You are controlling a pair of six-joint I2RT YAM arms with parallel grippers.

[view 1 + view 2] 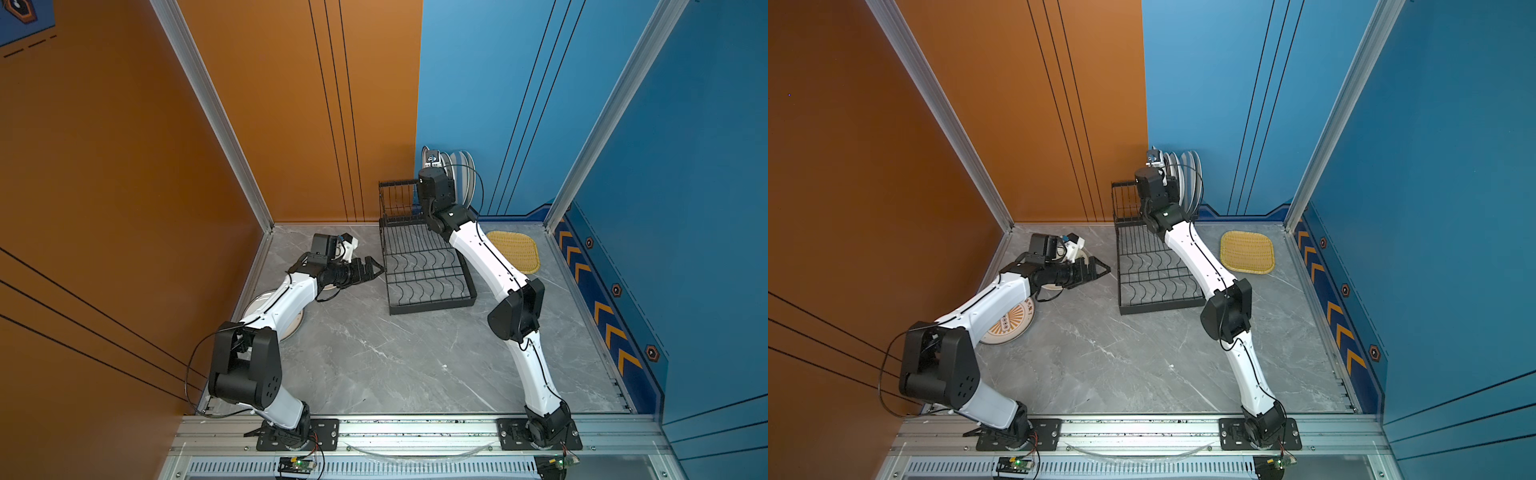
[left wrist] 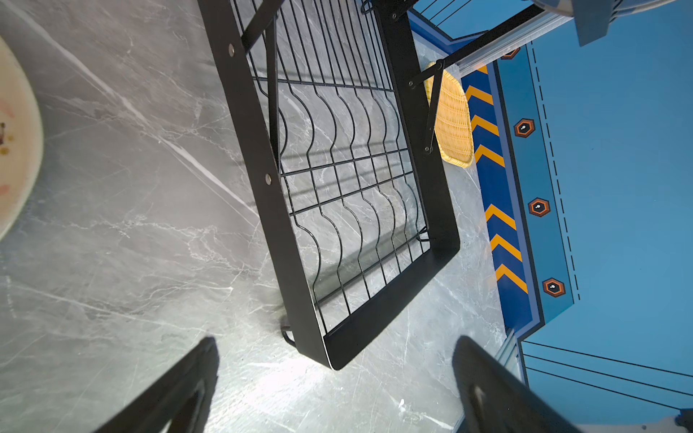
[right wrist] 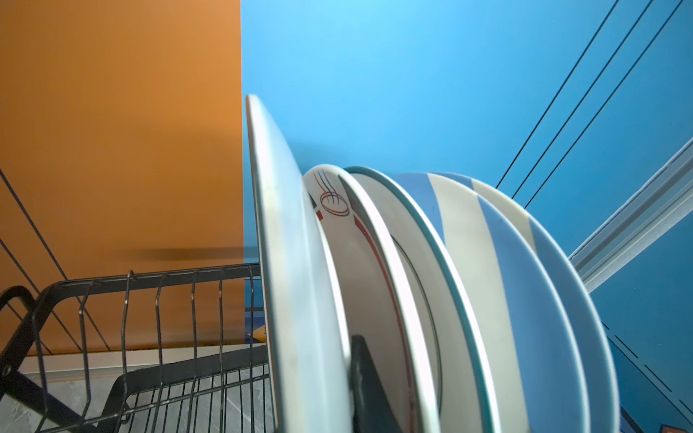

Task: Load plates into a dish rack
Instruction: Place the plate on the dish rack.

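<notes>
Seating a pale plate (image 3: 288,262) on edge in the raised rear tier (image 3: 161,279) of the dish rack (image 1: 432,305): its rim is pinched by the right jaws, just beside four plates (image 3: 487,270) already stood there. The plate is best kept upright and lowered until a wire slot bears it, then released gently, so that the neighbours are not knocked. The left jaws are spread, empty, above the counter (image 1: 374,365), where a sunburst plate (image 1: 1011,326) and a yellow woven tray (image 1: 1247,252) lie unloaded.
</notes>
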